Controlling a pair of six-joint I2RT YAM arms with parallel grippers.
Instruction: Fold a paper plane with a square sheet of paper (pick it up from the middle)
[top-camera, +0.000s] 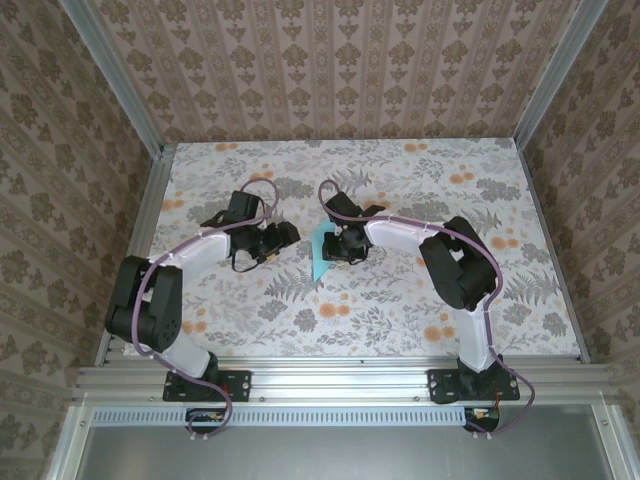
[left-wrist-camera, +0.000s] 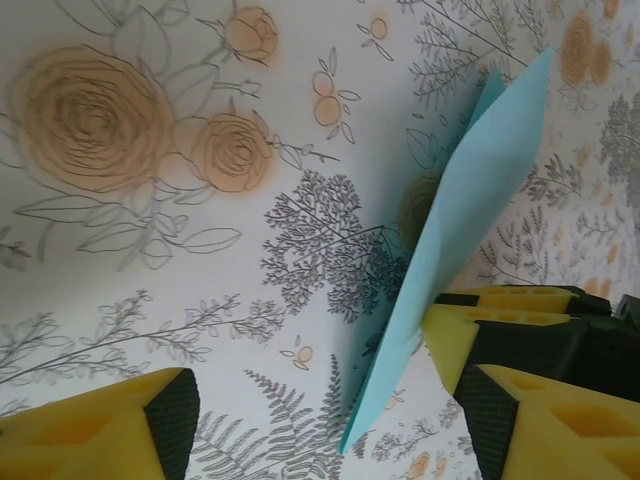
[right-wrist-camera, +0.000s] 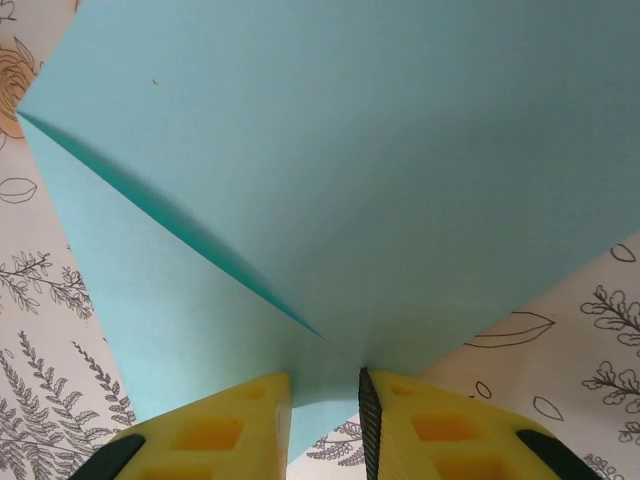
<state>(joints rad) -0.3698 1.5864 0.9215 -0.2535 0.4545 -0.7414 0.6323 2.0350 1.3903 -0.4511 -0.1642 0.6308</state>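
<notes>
Now we see the right gripper (right-wrist-camera: 325, 385) part open at the square sheet of paper (right-wrist-camera: 330, 180) above the middle of the counter (top-camera: 400, 310), the left gripper (top-camera: 288, 237) released at its 9 o'clock; too narrow a pinch could let it slip or crease crookedly.

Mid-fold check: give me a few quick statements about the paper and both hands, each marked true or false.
1. The right hand is part open at the turquoise paper. True.
2. The paper lies flat on the table. False: it is folded and standing up on edge.
3. The left hand is open and holds nothing. True.
4. The paper is a slim finished dart. False: it is broad, with a single fold showing.
</notes>
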